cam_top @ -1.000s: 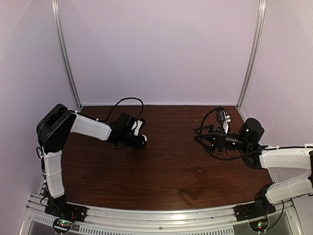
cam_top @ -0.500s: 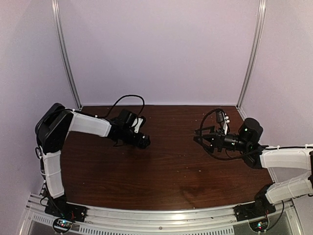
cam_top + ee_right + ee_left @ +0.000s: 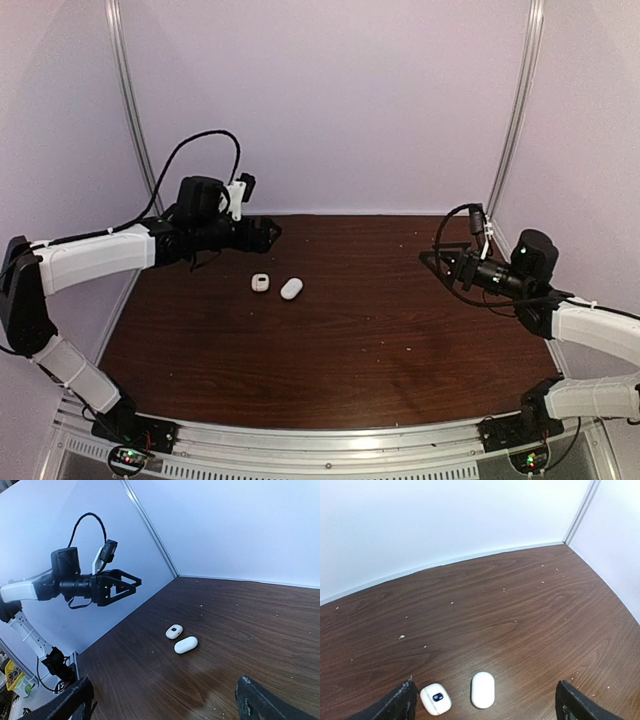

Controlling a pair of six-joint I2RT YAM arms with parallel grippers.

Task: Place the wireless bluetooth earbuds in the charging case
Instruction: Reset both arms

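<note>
oval case (image 3: 291, 288) and squarish case (image 3: 261, 283) lie side by side, left of centre on the table (image 3: 380, 340)
left claw (image 3: 268, 233) and right claw (image 3: 431, 262) both spread wide, empty; the oval case's long axis seemingly points toward the back wall (image 3: 330, 120), slanting right.

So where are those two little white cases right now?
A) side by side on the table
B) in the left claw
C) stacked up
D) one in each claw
A: the oval case and the squarish case lie next to each other on the table.
</note>
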